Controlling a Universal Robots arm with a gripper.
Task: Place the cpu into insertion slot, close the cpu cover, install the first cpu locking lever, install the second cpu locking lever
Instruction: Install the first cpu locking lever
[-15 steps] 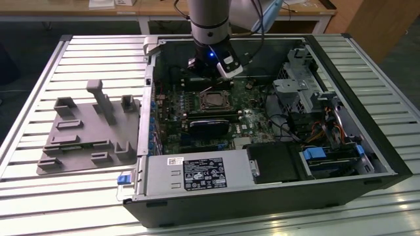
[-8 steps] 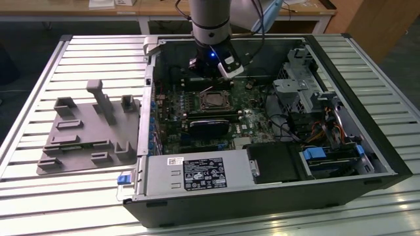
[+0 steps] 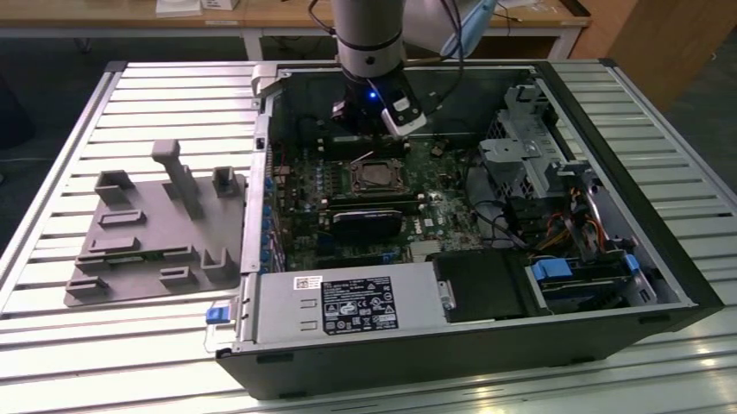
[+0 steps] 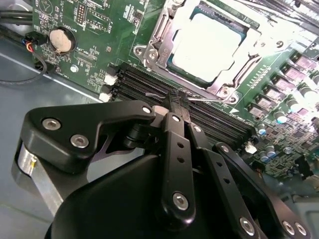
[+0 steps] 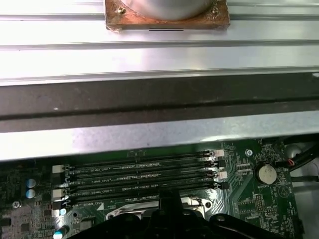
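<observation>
One table (image 3: 173, 95): slatted metal, carrying everything else.
Computer case (image 3: 461, 354): lies open on its side, insides facing up.
Grey tray (image 3: 138, 250): on the table at the exterior view's left of the case; one long holder has a green memory stick in it.
Arm (image 3: 368, 34): reaches down into the case over the board.
Circuit board (image 4: 94, 30): green, on the case floor.
Memory slots (image 4: 144, 82): long, black, just beside the socket; the gripper hangs over them.
Gripper (image 4: 177, 98): fingers (image 4: 175, 119) pressed together with nothing visibly between them, tips at the socket edge.
Cover (image 4: 159, 30): silver frame, apparently lying flat around the chip.
Insertion slot (image 3: 374, 178): mid-board, occupied.
Cpu (image 4: 209, 42): seated in the slot, silver top showing through the cover's window.
Lever (image 4: 209, 98): thin wire along the socket's near edge, at the fingertips; contact cannot be told.
Step, as judged: placing and closing look done; the first lever is at the fingertips.
Next move, as judged: calls for a steady press on thin wire that slips easily.
</observation>
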